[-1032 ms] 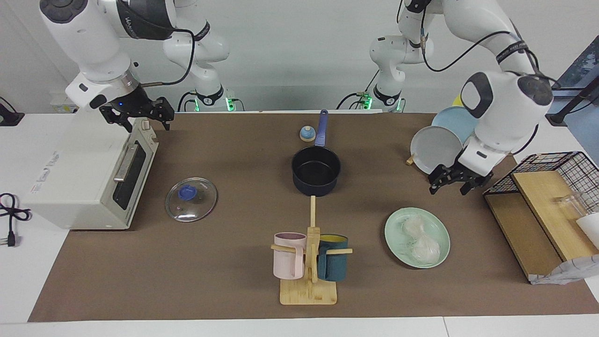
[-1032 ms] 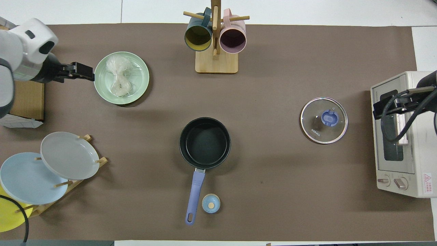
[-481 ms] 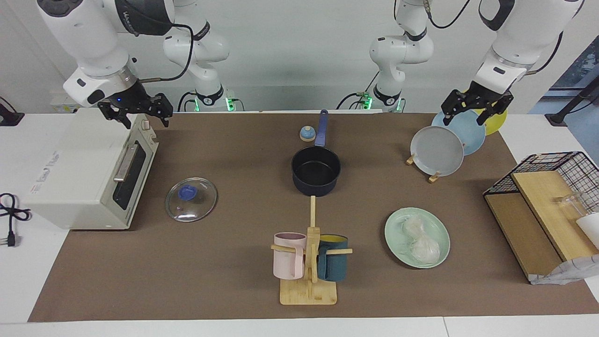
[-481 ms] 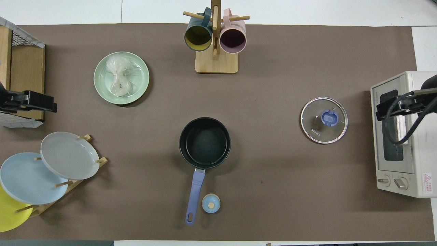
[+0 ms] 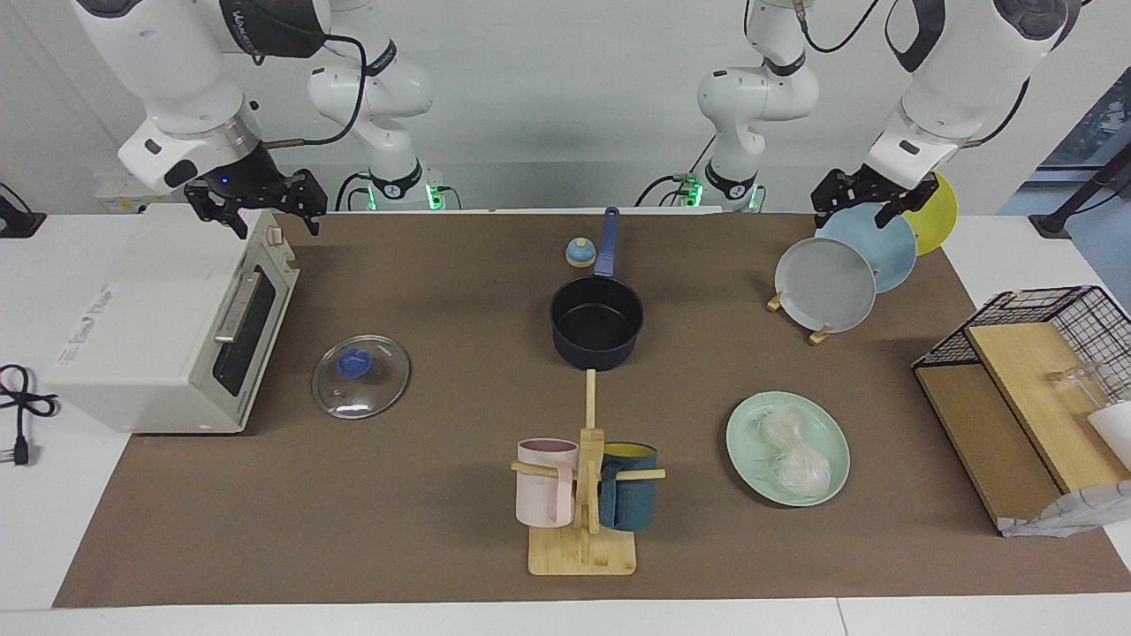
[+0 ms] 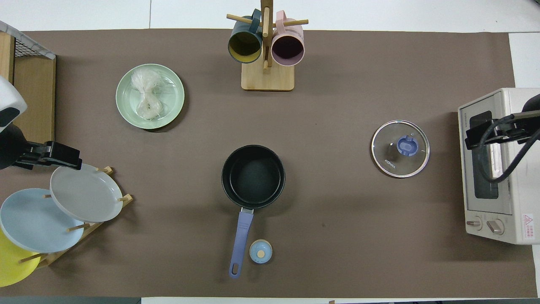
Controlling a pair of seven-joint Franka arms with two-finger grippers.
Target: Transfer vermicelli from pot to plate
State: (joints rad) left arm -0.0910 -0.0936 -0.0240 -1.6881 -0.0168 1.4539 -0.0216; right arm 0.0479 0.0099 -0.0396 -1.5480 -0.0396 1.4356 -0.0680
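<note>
The vermicelli [image 5: 793,455] [image 6: 147,95] lies as a translucent white bundle on the mint-green plate [image 5: 747,437] [image 6: 171,99], toward the left arm's end of the table. Mid-table stands the navy pot [image 5: 596,322] [image 6: 253,176], its black inside bare and its blue handle pointing at the robots. My left gripper [image 5: 870,208] [image 6: 76,155] hangs open and holds nothing, above the rack of upright plates. Over the toaster oven's top edge my right gripper [image 5: 263,215] [image 6: 468,137] is open too, holding nothing.
A plate rack [image 5: 826,283] [image 6: 84,192] holds grey, blue and yellow plates. A toaster oven [image 5: 168,327] [image 6: 498,169], glass lid [image 5: 360,375] [image 6: 400,148], mug tree [image 5: 583,495] [image 6: 266,55], small blue knob [image 5: 580,253] [image 6: 260,251] and a wire-and-wood shelf [image 5: 1016,397] [image 6: 29,97] also stand here.
My left gripper has risen from beside the mint-green plate and swung back toward the robots, over the plate rack. The right gripper has barely shifted above the oven. The vermicelli has stayed on the plate.
</note>
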